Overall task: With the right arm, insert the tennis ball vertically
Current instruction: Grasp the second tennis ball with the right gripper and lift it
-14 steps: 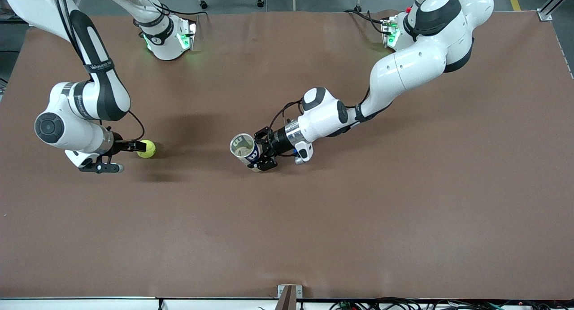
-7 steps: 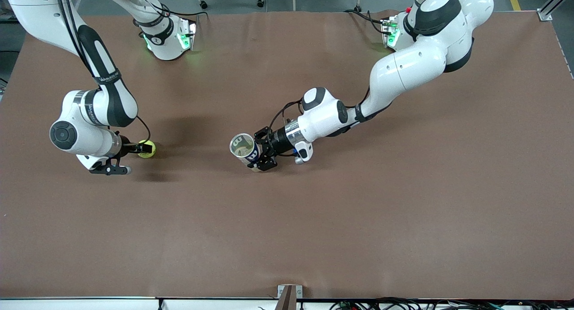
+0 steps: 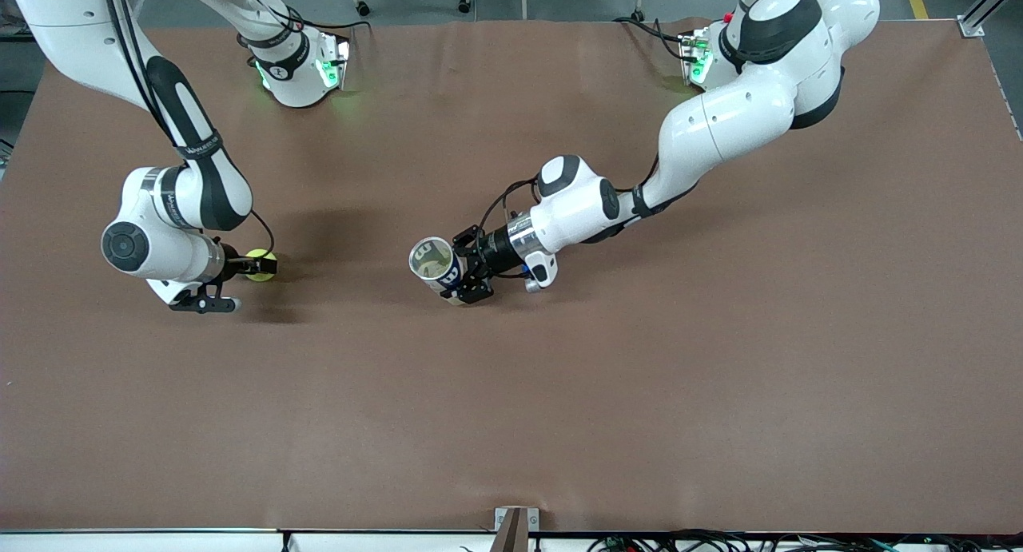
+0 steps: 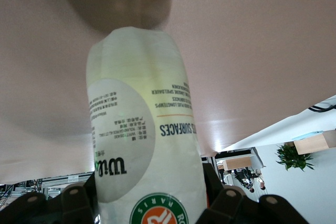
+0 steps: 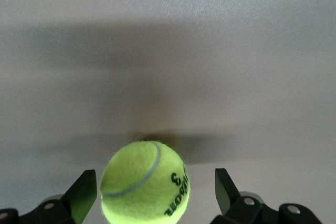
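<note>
We are at the grasp step: our right end effector [image 3: 249, 266] straddles the tennis ball [image 3: 260, 265] on the table [image 3: 719, 376], fingers spread, while the left end effector [image 3: 463, 276] grips the Wilson can [image 3: 435, 263]; closing comes next.

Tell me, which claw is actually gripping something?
The left claw: it is shut on the tennis ball can. The right claw is open around the tennis ball.

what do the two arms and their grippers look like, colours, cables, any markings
Both arms are glossy white with rounded segments and black joint bands. The right arm carries small white lettering on a black band, and a black cable loops down to its black two-finger gripper. The left arm has a silver wrist ring, looping black cables and a black gripper. Green lights glow at both bases.
</note>
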